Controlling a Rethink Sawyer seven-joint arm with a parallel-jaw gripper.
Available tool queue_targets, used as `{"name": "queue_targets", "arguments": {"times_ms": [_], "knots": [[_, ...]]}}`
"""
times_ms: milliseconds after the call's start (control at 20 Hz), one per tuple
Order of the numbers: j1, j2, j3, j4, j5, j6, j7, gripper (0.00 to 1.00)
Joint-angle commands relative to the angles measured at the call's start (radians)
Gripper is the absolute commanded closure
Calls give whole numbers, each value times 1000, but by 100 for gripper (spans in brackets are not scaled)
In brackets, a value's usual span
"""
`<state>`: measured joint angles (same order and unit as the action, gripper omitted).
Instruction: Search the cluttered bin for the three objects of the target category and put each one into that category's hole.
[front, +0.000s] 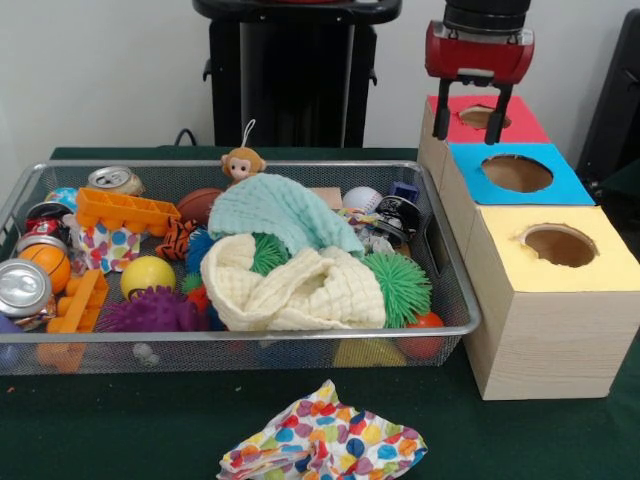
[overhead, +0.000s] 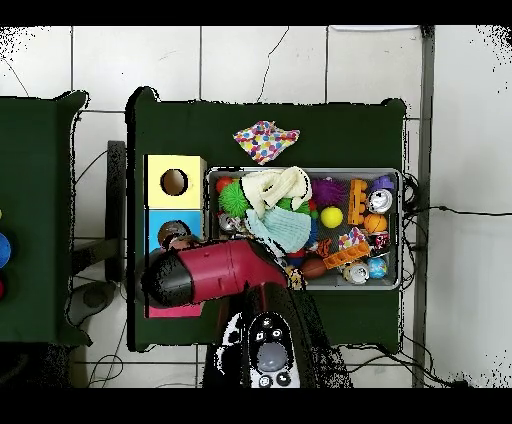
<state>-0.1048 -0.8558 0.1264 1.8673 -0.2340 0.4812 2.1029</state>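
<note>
The silver wire mesh bin (front: 250, 166) lies on the green table, full of clutter, and also shows in the overhead view (overhead: 305, 173). In it are a cream cloth (front: 290, 290), a teal cloth (front: 280, 212), green spiky balls (front: 400, 285), a purple spiky ball (front: 150, 312), a yellow ball (front: 147, 275), soda cans (front: 22, 288) and a monkey toy (front: 241, 163). My gripper (front: 470, 122) hangs open and empty right above the hole of the red-topped box (front: 515, 127), away from the bin.
Three wooden boxes stand beside the bin: red-topped, blue-topped (front: 520, 176) and yellow-topped (front: 560, 250), each with a round hole. A polka-dot cloth (front: 322, 445) lies on the table outside the bin. In the overhead view my arm (overhead: 215, 272) covers the red box.
</note>
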Motion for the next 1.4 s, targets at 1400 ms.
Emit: {"name": "queue_targets", "arguments": {"times_ms": [1400], "knots": [[-676, 43, 484, -7, -287, 210, -538, 0]]}}
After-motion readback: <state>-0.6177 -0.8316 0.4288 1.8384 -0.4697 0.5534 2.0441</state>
